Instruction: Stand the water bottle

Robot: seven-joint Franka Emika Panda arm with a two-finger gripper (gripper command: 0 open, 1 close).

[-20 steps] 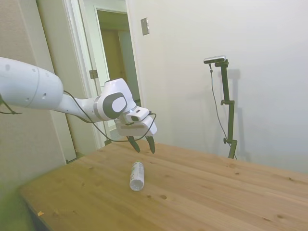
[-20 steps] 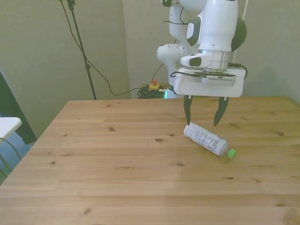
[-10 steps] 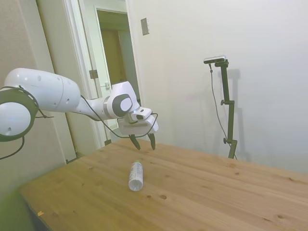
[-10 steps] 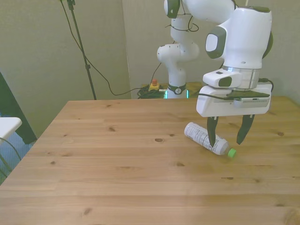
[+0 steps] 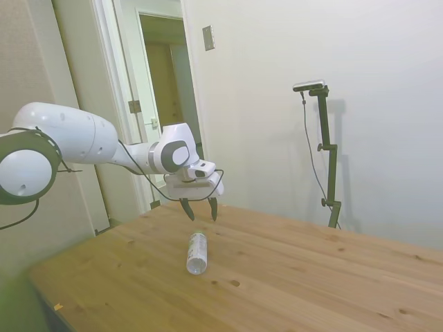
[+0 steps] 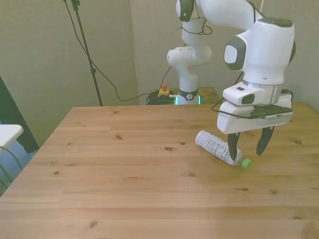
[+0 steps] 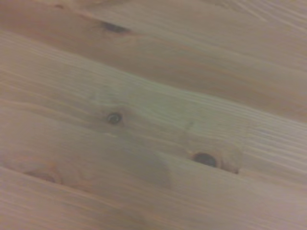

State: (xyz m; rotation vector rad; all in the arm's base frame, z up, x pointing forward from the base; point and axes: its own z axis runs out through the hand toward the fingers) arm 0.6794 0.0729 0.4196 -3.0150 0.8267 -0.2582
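The water bottle (image 6: 218,148) lies on its side on the wooden table (image 6: 124,164), its green cap (image 6: 245,162) pointing toward the front view's right. In the side view the water bottle (image 5: 196,252) rests on the far part of the table (image 5: 291,277). My gripper (image 6: 247,149) hangs open just over the cap end, one finger in front of the bottle's neck and the other past the cap. From the side, the gripper (image 5: 199,209) hovers above the bottle's far end, holding nothing. Only bare wood (image 7: 153,120) shows in the wrist view.
A doorway (image 5: 163,83) opens behind the arm in the side view. Cables and a small yellow box with a red button (image 6: 163,91) lie on the floor behind the table in the front view. A white object's edge (image 6: 7,133) sits at the front view's left.
The gripper has swung from the bottle's base end to its cap end, toward the front view's right, and dropped lower. The bottle has not moved.
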